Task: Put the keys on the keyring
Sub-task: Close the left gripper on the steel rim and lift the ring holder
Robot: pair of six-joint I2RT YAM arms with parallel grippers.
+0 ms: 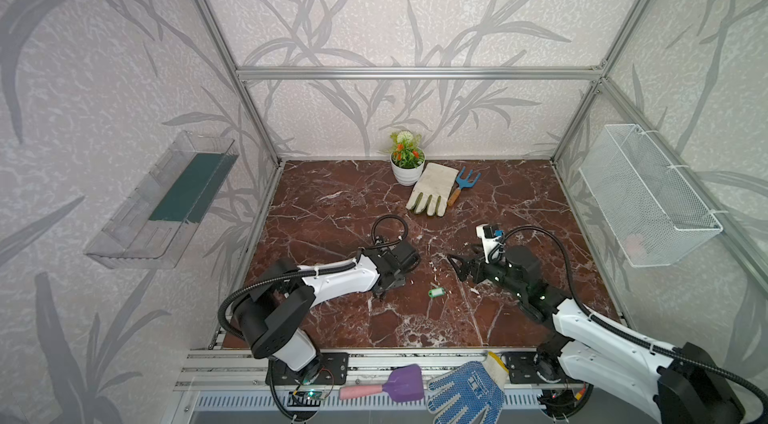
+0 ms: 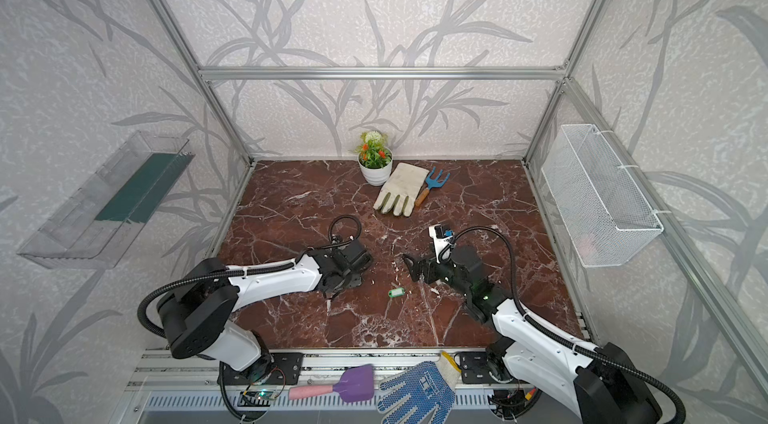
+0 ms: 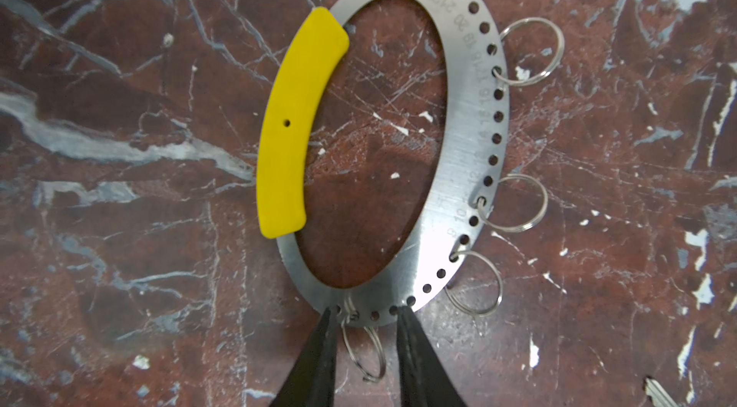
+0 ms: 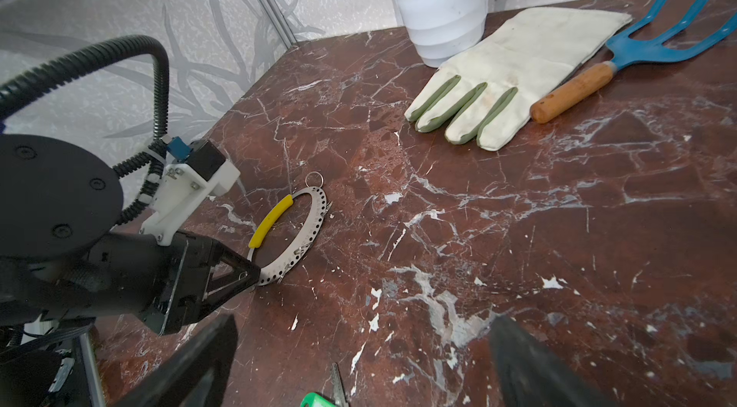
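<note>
The keys (image 1: 436, 291) lie on the surface (image 1: 332, 202) between your arms, apart from the keyring (image 3: 458, 170).
Only your wrist views show the keyring; both top views hide it beneath the left arm (image 1: 340, 276). Your left fingers (image 3: 319, 357) stand narrow, tips touching its rim beside a small ring (image 3: 363, 353); your right fingers (image 4: 526, 365) stand wide.
</note>
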